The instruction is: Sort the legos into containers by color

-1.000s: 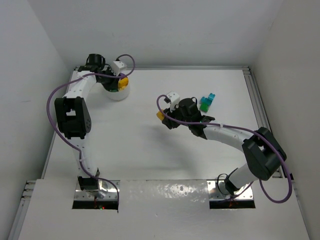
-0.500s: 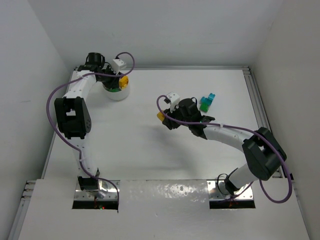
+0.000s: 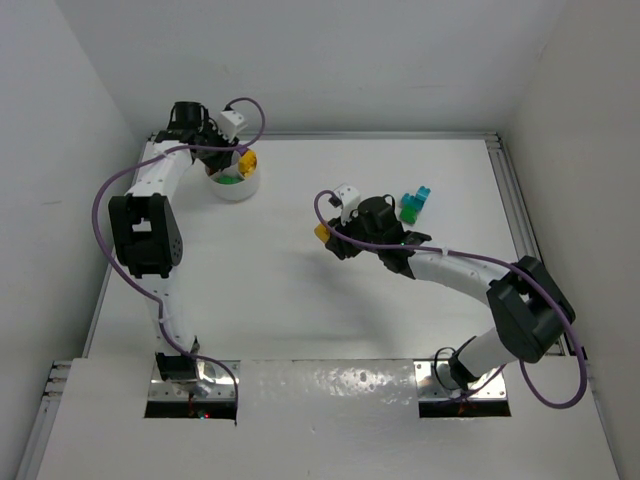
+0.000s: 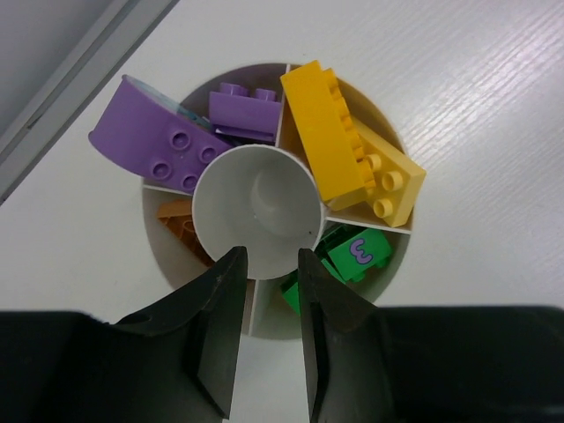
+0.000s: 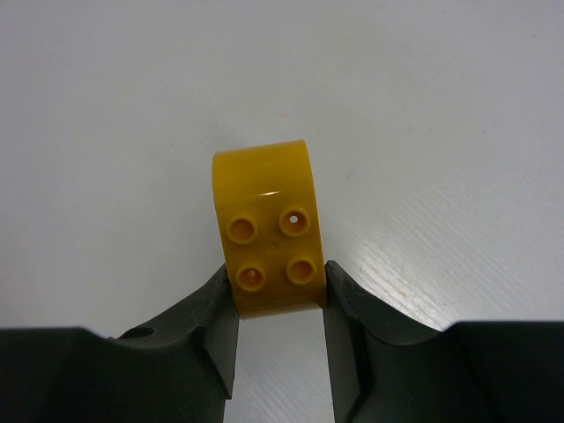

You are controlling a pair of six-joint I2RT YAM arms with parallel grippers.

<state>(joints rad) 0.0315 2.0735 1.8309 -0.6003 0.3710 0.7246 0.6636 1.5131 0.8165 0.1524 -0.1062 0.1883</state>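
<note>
The white divided bowl [image 4: 256, 204] sits right under my left gripper [image 4: 271, 256], whose jaws stand a little apart with nothing between them. Its compartments hold purple legos [image 4: 154, 141], yellow legos [image 4: 339, 132], green legos [image 4: 357, 254] and an orange lego [image 4: 181, 225]. From above, the bowl [image 3: 240, 188] is at the far left with the left gripper [image 3: 226, 160] over its far side. My right gripper [image 5: 278, 278] is shut on a curved dark-yellow lego [image 5: 269, 238] with studs, held above the table near the middle [image 3: 321, 232]. A teal lego [image 3: 417, 198] and a green lego [image 3: 409, 213] lie behind the right wrist.
A metal rail [image 3: 505, 200] runs along the right table edge, and white walls close in the far side and both flanks. The right arm [image 3: 450, 265] stretches across the right half of the table.
The left jaws have parted over the bowl and the left wrist has drawn slightly back, so more of the bowl shows. The right arm and its lego have not moved.
</note>
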